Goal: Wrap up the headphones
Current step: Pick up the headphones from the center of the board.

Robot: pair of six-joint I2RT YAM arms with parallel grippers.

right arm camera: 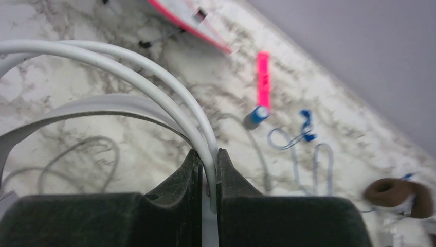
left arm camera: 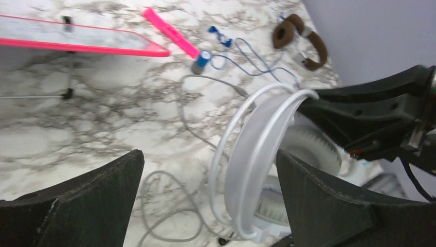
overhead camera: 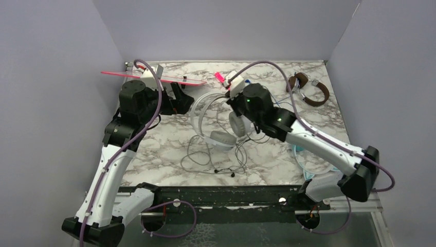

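Observation:
The white-grey headphones (overhead camera: 205,117) stand mid-table with their grey cord (overhead camera: 208,157) loose in front. My right gripper (overhead camera: 234,103) is shut on the headband's thin white hoop (right arm camera: 154,77), pinched between the fingertips (right arm camera: 208,164). My left gripper (overhead camera: 186,100) is open just short of the headband (left arm camera: 257,149), which stands near its right finger without touching it (left arm camera: 208,159). The brown headphones (overhead camera: 308,88) lie at the back right, and also show in the left wrist view (left arm camera: 303,41) and the right wrist view (right arm camera: 396,193). The teal set (overhead camera: 303,159) is mostly hidden under my right arm.
A pink-edged flat board (overhead camera: 154,77) stands raised at the back left (left arm camera: 77,38). A pink stick (left arm camera: 169,32), a blue-capped cylinder (left arm camera: 202,60) and a thin blue cord (left arm camera: 241,54) lie behind the headphones. Purple walls close in three sides.

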